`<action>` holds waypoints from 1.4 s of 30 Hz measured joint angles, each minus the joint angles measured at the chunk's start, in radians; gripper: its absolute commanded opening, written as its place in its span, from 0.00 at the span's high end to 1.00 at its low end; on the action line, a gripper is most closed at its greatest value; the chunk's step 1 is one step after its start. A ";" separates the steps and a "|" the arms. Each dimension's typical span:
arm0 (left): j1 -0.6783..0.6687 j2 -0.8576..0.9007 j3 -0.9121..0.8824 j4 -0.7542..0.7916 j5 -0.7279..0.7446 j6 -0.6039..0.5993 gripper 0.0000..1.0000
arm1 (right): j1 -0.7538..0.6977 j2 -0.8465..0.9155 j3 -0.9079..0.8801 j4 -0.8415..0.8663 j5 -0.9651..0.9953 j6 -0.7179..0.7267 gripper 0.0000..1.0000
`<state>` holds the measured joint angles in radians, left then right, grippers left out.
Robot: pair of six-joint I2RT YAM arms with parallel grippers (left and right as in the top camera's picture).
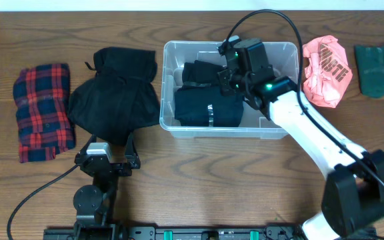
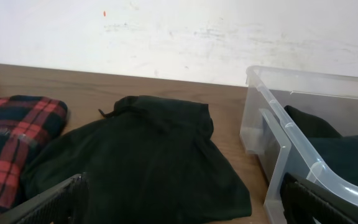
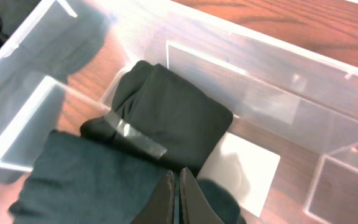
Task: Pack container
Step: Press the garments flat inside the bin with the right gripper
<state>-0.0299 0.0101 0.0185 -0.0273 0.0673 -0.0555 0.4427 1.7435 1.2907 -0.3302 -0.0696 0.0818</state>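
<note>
The clear plastic container (image 1: 171, 53) stands at the table's middle and holds a folded dark garment (image 1: 209, 107) and a smaller black folded garment (image 1: 202, 72). My right gripper (image 1: 229, 75) is above it. In the right wrist view its fingers (image 3: 179, 177) are shut just above the seam between the dark garment (image 3: 92, 180) and the black one (image 3: 173, 112), with nothing seen between them. The container's white label (image 3: 244, 168) shows on its bottom. My left gripper (image 1: 105, 155) is open and empty at the near edge of a loose black garment (image 1: 115, 97).
A red and blue plaid garment (image 1: 42, 112) lies far left. A pink bag (image 1: 325, 70) and a dark green garment (image 1: 379, 70) lie right of the container. The left wrist view shows the black garment (image 2: 148, 155), the plaid (image 2: 11, 137) and the container's rim (image 2: 291, 134).
</note>
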 measured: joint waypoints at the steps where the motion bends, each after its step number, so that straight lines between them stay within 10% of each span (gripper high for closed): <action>1: 0.000 0.000 0.000 0.000 0.000 0.000 0.02 | 0.001 0.017 0.001 0.011 0.000 0.000 0.99; 42: 0.000 0.000 0.000 0.000 0.000 0.000 0.02 | 0.121 0.155 0.220 -0.315 -0.106 -0.094 0.99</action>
<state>-0.0299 0.0105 0.0185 -0.0269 0.0677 -0.0555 0.5636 1.8984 1.5112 -0.6453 -0.1757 -0.0120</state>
